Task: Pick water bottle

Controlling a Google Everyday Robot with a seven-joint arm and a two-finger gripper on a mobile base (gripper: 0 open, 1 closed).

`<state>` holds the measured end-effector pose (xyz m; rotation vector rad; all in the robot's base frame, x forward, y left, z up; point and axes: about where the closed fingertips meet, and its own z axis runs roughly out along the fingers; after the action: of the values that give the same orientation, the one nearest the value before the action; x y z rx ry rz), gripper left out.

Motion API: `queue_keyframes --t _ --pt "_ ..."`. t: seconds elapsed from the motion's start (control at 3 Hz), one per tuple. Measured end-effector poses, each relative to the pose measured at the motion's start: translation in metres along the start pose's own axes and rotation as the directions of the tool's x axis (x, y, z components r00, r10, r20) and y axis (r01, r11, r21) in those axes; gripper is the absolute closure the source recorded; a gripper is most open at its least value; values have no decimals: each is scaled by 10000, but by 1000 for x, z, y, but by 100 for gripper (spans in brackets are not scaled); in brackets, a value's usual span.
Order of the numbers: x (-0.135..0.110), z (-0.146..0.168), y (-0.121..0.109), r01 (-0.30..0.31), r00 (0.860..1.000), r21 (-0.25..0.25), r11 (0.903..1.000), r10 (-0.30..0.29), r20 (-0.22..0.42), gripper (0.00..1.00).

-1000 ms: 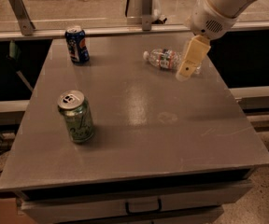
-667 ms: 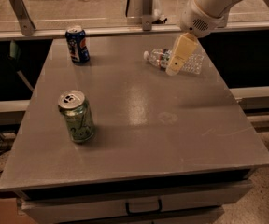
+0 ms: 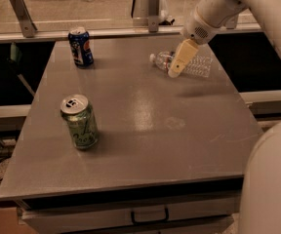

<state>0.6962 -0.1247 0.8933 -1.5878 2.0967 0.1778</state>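
The water bottle (image 3: 202, 66) lies on its side at the far right of the grey table (image 3: 155, 130), its white cap (image 3: 152, 58) pointing left. It is clear ribbed plastic. My gripper (image 3: 176, 67) hangs from the white arm (image 3: 213, 11) that comes in from the upper right. It sits in front of the bottle's middle and hides the label part. I cannot tell whether it touches the bottle.
A green can (image 3: 79, 122) stands upright at the near left. A blue can (image 3: 80, 47) stands at the far left. A metal rail (image 3: 106, 32) runs behind the table. My white body (image 3: 272, 179) fills the lower right corner.
My gripper has moved left along the bottle, from over its body toward its neck end. The bottle and both cans have not moved.
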Motion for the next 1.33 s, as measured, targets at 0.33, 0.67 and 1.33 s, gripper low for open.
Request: queue_keyframes --t 0.33,0.67,1.33 --pt "10 22 -7 -302 9995 -259 9992 299 -119 0" --pt "24 38 -9 -588 9977 -461 9972 572 -364 18" --pt "31 34 -8 -810 9966 -510 9954 800 -216 65"
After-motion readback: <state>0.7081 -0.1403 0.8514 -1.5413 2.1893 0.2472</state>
